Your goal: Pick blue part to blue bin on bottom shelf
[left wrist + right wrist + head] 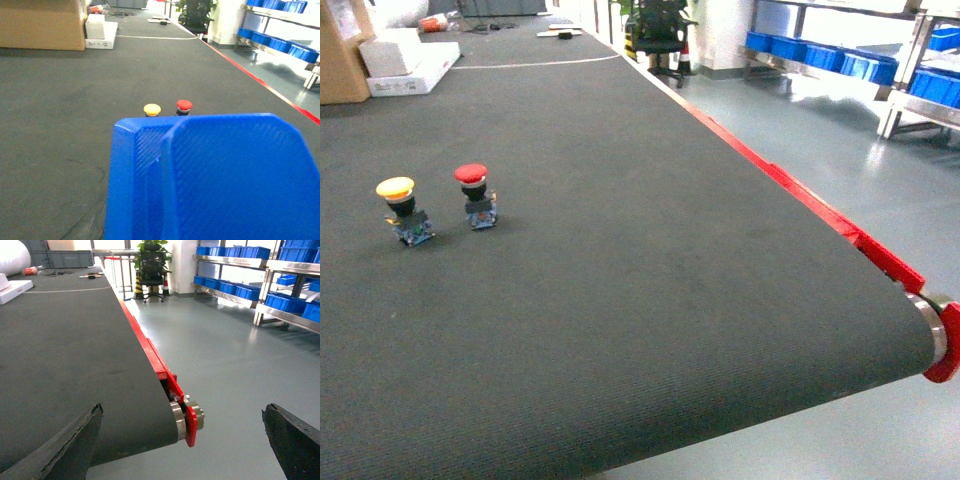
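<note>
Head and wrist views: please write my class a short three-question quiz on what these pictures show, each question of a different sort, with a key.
1. True or false: in the head view, the yellow-capped button stands left of the red-capped button on the belt.
2. What fills the foreground of the left wrist view? A) a green crate B) a blue part C) a metal tray
3. Fill the gap: the right gripper has its jaws ____, with nothing between them.

Key: 1 true; 2 B; 3 open.
</note>
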Controlling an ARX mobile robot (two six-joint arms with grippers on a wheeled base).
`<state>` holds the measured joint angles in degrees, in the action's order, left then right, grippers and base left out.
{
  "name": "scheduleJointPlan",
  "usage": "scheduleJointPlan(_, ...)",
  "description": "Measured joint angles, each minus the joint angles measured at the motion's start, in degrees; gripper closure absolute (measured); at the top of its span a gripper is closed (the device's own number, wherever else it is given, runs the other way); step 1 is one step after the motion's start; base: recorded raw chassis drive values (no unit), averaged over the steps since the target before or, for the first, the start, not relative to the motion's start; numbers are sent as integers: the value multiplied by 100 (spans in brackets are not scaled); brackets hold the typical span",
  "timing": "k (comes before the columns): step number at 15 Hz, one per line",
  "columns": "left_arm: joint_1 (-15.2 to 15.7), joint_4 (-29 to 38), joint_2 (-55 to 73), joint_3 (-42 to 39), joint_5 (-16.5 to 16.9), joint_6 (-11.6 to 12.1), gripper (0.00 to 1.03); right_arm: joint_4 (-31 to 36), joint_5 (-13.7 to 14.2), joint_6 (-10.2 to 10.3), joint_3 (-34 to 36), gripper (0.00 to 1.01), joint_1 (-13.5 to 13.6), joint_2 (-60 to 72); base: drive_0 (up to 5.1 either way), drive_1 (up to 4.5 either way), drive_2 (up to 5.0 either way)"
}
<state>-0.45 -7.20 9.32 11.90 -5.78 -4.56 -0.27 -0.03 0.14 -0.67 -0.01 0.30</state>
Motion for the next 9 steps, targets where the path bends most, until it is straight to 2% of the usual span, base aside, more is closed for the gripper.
scheduleJointPlan(9, 0, -4, 0, 0, 0, 0, 59, 0, 0, 2, 0, 3, 0, 0, -158, -158, -158)
